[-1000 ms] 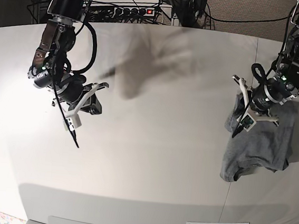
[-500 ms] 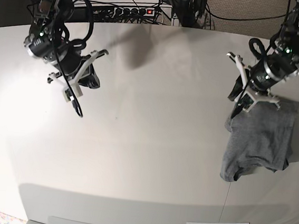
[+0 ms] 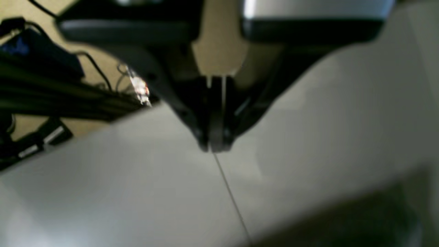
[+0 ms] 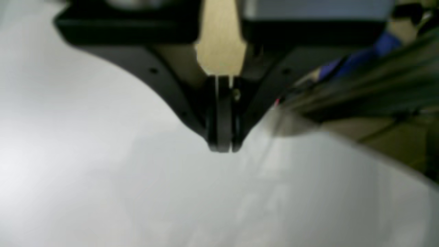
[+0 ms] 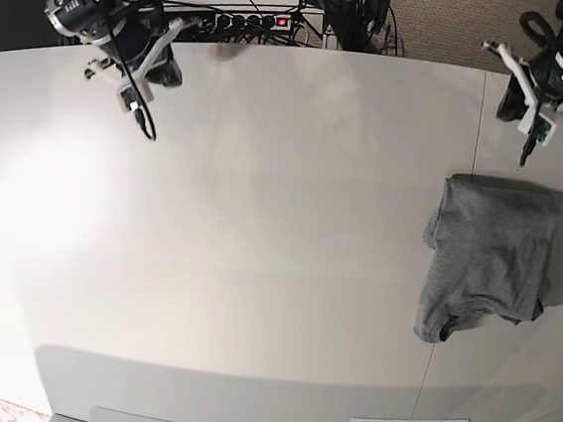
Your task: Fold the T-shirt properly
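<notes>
T-shirt (image 5: pixel 491 259) on table, near left claw (image 5: pixel 524 108)

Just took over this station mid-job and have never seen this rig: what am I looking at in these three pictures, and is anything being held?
The base view looks down on a white table with two robot arms. The other two pictures come from cameras on the wrists, each looking along its own closed end effector. The left end effector is on the base view's right, the right end effector on its left. Both are shut, hold nothing, and are raised near the table's far edge. The grey T-shirt lies folded by the table's right edge, touched by neither arm.
</notes>
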